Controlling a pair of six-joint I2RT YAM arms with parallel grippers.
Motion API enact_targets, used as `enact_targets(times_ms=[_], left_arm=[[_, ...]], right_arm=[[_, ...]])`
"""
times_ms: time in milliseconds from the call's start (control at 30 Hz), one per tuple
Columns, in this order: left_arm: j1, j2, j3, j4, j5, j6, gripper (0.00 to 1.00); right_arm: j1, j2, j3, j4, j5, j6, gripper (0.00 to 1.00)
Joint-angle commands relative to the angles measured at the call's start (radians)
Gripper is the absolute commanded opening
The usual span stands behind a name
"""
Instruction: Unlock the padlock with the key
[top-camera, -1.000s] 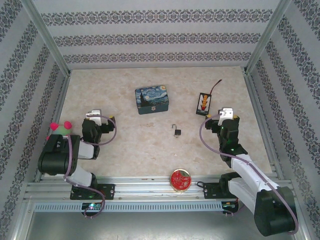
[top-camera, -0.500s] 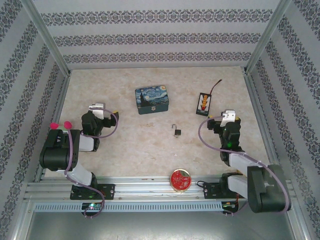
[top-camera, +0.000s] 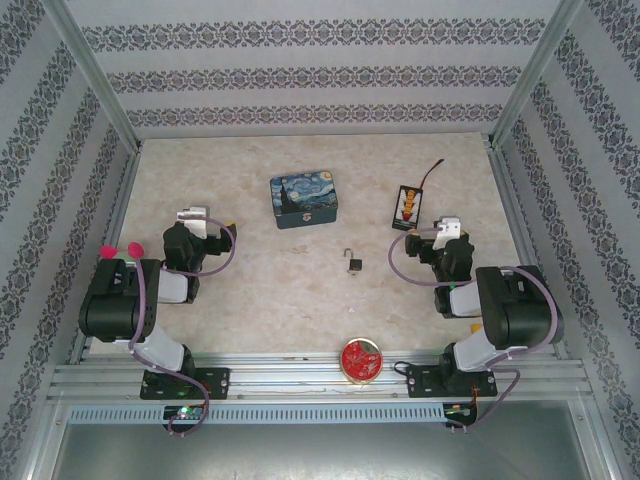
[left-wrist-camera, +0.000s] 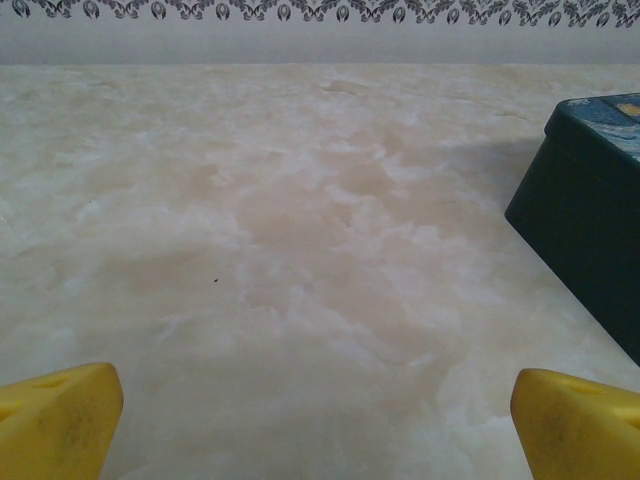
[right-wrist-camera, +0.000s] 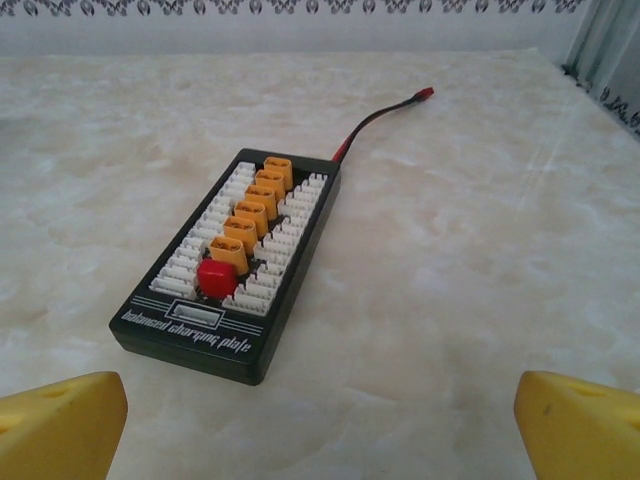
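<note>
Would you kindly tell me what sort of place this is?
Likely a robot test cell: a marble-look table boxed in by patterned wall panels and aluminium framing, with props like the padlock.

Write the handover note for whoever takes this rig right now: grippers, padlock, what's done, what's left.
Left gripper: open, empty, over bare table beside the painted tin.
Right gripper: open, empty, facing the charging board.
Padlock: on the table between the arms, touched by neither; a key cannot be made out.
Done: the padlock is unlocked, its shackle open.
Left: nothing of the unlocking.
</note>
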Motion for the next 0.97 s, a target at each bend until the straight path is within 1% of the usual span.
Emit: enact_targets(times_ms=[0,67,500,667,933], left_arm=[[0.014,-0.009,0.000,-0.006,0.006,0.000,0.99],[0.014,-0.009,0.000,-0.006,0.007,0.002,0.99],[0.014,-0.010,-0.006,0.003,0.007,0.000,0.99],[0.014,-0.010,-0.003,-0.004,-0.021,-0.009,0.99],[0.014,-0.010,-0.003,-0.002,-0.021,-0.009,0.99]], right_arm=[[-0.009,-0.007,0.101,-0.080,-0.139,-0.010,0.98],[-0.016,-0.015,0.128,-0.105,-0.140,-0.006,0.98],[-0.022,-0.010,0.129,-0.099,-0.135,0.001,0.98],[-0.022,-0.010,0.129,-0.099,-0.135,0.001,0.98],[-0.022,-0.010,0.129,-0.099,-0.135,0.001,0.98]])
